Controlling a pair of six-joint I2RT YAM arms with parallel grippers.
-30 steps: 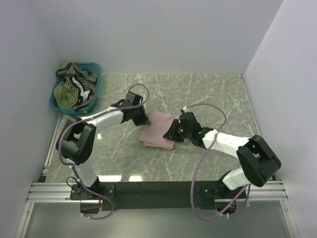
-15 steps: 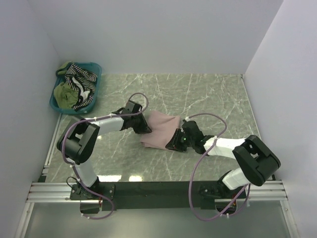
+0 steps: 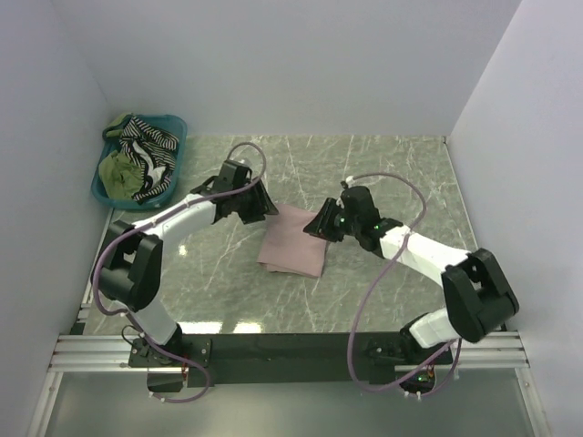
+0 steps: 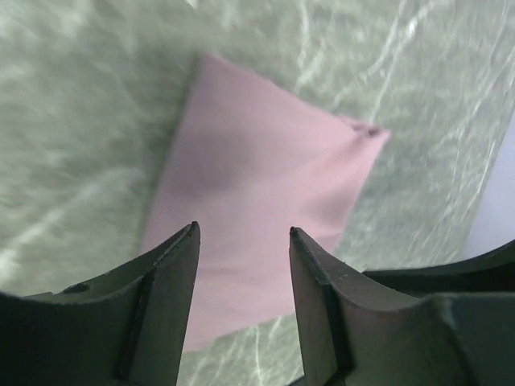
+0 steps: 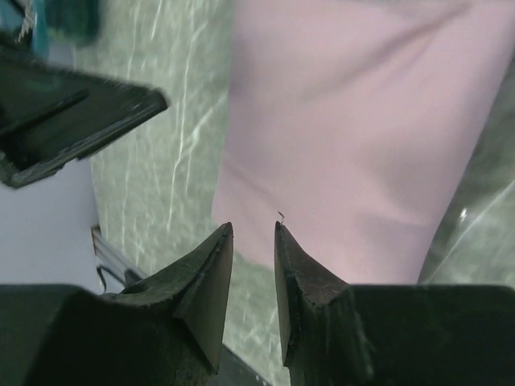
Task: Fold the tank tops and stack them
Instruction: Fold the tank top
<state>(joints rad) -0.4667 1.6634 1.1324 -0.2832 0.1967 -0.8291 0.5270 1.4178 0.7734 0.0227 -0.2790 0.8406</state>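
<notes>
**Green marble, with a folded pink top at its centre**

From the top external view, a green, white-veined marble tabletop (image 3: 392, 173) is seen, closed in by plain pale walls (image 3: 273, 64) on three sides. The pink tank top (image 3: 291, 244) is laid folded into a flat rectangle at mid-table. The left gripper (image 3: 261, 206) is held at its far left corner, the right gripper (image 3: 318, 224) at its right edge. A striped top (image 3: 150, 138) and an olive top (image 3: 118, 169) are heaped in a teal basket (image 3: 177, 121) in the far left corner.

In the left wrist view, the jaws are spread wide with nothing between them, above the pink cloth.

In the right wrist view, the jaws are only narrowly parted and nothing is clasped; pink cloth and marble lie beneath.
</notes>
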